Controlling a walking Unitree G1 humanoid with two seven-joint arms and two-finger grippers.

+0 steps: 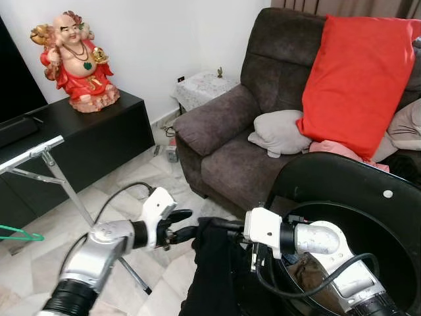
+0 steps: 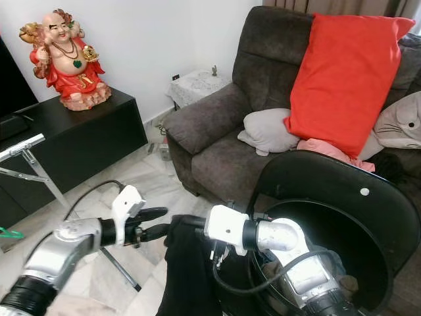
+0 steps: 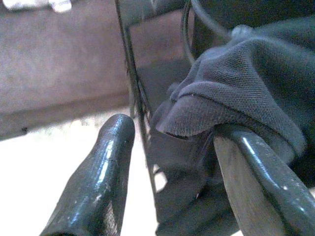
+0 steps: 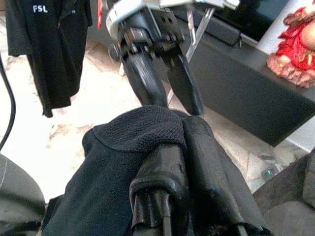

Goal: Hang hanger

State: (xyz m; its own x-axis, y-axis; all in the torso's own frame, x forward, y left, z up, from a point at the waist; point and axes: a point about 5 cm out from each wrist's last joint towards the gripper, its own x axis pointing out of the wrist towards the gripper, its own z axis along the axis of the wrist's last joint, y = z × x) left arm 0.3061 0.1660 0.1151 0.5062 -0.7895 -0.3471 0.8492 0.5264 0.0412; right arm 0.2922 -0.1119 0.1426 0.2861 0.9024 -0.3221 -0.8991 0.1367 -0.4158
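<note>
Brown sofa (image 1: 263, 131) with red cushion (image 1: 358, 79) fills the far right; black cabinet (image 1: 85, 145) bounds the left. Marble floor (image 1: 131, 191) between them lies open. Black basket (image 1: 355, 217) sits near right. Drying rack leg (image 1: 66, 191) crosses low left. Right gripper (image 1: 220, 225) pinches dark garment (image 1: 210, 276) at its top edge. Left gripper (image 1: 183, 224) spread, fingertips just beside the cloth.
</note>
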